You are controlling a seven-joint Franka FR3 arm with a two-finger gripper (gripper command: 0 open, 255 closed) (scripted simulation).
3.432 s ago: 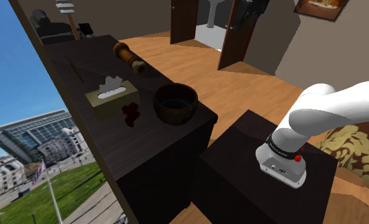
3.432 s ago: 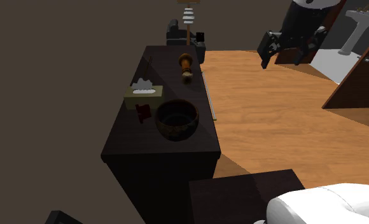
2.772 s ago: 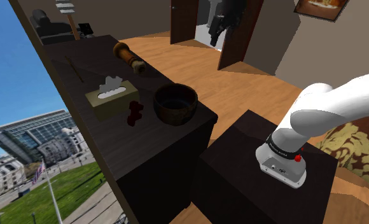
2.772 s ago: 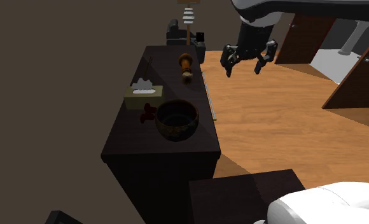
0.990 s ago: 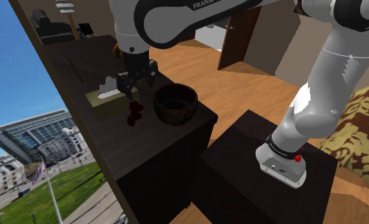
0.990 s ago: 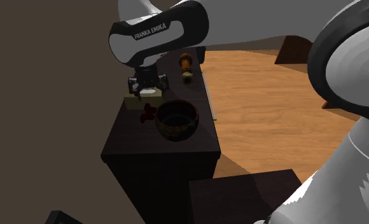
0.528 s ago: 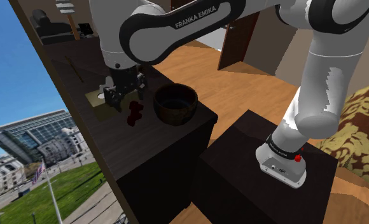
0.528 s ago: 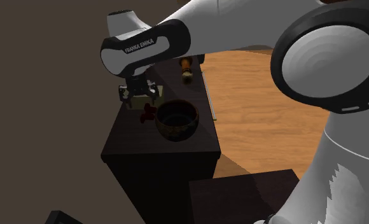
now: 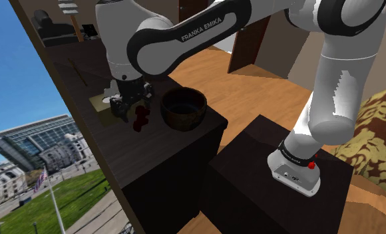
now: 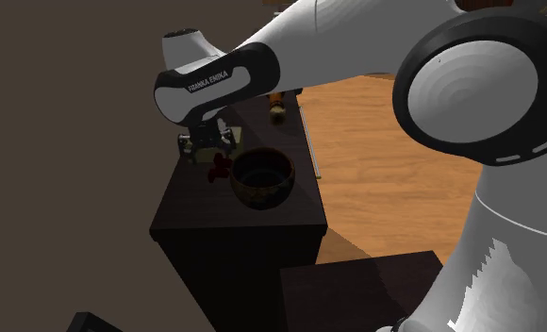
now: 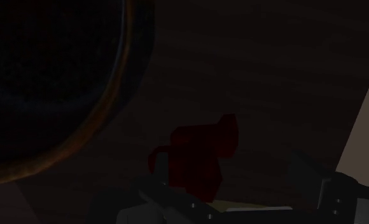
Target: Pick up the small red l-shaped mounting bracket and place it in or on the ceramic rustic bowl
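tool (image 9: 123,108) over small dark-red angled bracket (image 11: 199,159)

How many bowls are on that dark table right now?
1. The brown bowl sits on the table, right of the red bracket in the shoulder view. The arm may hide others.

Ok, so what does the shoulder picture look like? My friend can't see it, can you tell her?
A white robot arm bends over a dark table, its black gripper hanging low beside a small red bracket. A brown bowl sits next to the bracket, and the arm's stand is at the lower right.
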